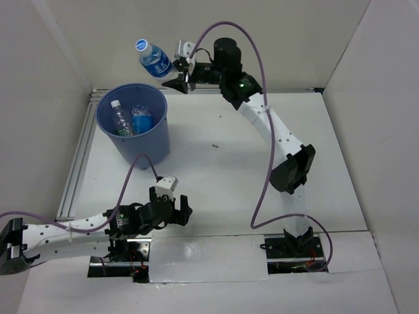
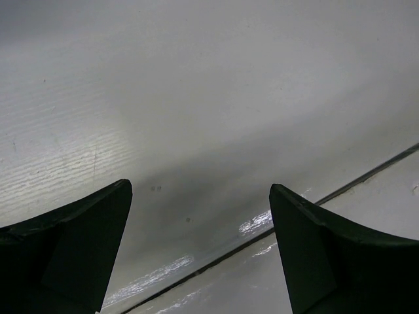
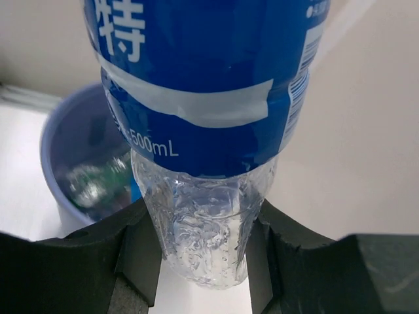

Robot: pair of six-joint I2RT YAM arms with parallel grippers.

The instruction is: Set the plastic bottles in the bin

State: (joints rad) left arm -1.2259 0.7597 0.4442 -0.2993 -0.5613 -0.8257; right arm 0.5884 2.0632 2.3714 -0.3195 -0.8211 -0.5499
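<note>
My right gripper (image 1: 175, 69) is shut on the base of a clear bottle with a blue label and blue cap (image 1: 153, 59), holding it in the air just beyond the far right rim of the blue bin (image 1: 155, 140). In the right wrist view the bottle (image 3: 203, 118) fills the frame between my fingers (image 3: 141, 252), with the bin (image 3: 55, 137) below left. Inside the bin lie a clear bottle with a white cap (image 1: 120, 118) and a blue-labelled one (image 1: 141, 119). My left gripper (image 1: 183, 210) is open and empty, low over the table near its base.
White walls enclose the table on the left, back and right. An aluminium rail (image 1: 75, 163) runs along the left edge beside the bin. A seam in the table (image 2: 262, 235) crosses under my left gripper.
</note>
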